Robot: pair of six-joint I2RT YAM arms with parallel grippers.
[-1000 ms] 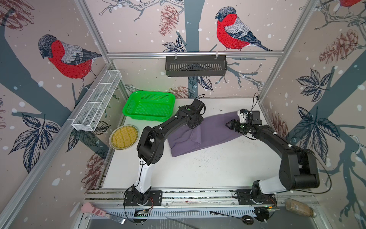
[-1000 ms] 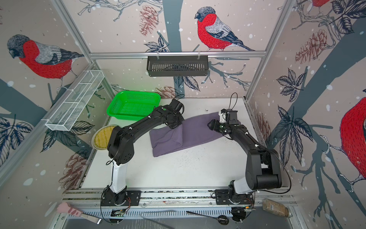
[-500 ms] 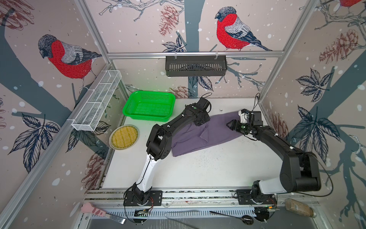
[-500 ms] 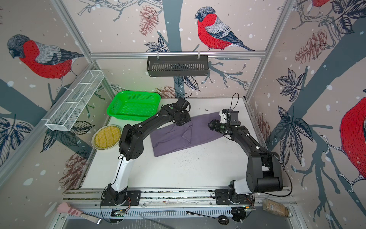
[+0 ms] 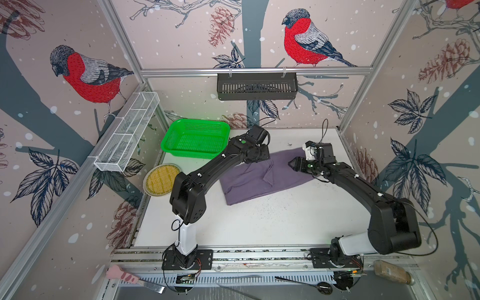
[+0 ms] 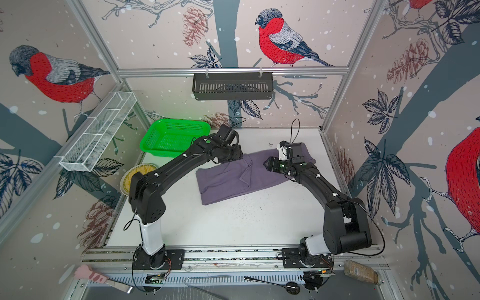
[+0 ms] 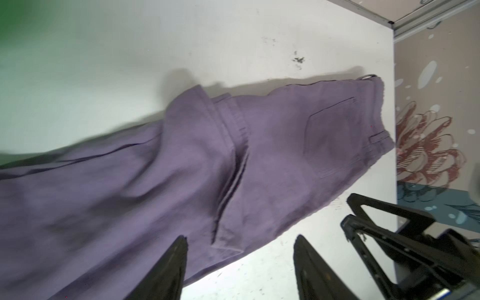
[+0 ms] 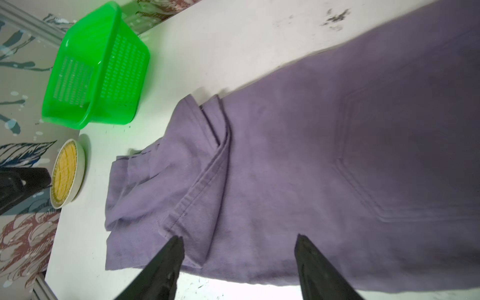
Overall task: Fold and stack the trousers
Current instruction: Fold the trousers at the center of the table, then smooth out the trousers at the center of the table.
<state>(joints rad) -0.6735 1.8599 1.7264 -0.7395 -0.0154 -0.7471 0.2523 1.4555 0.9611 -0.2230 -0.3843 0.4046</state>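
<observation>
The dusty purple-grey trousers (image 5: 259,179) (image 6: 233,176) lie folded on the white table, the leg ends laid over the seat with its back pocket (image 7: 330,135). My left gripper (image 7: 240,237) hovers open above the fold's edge, nothing between its fingers; in both top views it sits at the trousers' far edge (image 5: 250,161) (image 6: 223,159). My right gripper (image 8: 239,237) is open over the trousers' waist end (image 5: 292,164) (image 6: 267,164), holding nothing. The cloth (image 8: 311,155) fills much of the right wrist view.
A green basket (image 5: 194,137) (image 8: 98,67) stands at the far left of the table, just behind my left wrist. A round yellow dish (image 5: 162,179) (image 8: 67,174) sits at the left edge. A white wire rack (image 5: 127,132) and a black shelf (image 5: 257,85) hang on the walls.
My left gripper has opened and let go of the trouser legs, which now rest on the seat. The left arm swung right, then drew back a little. The right arm has moved a little.
</observation>
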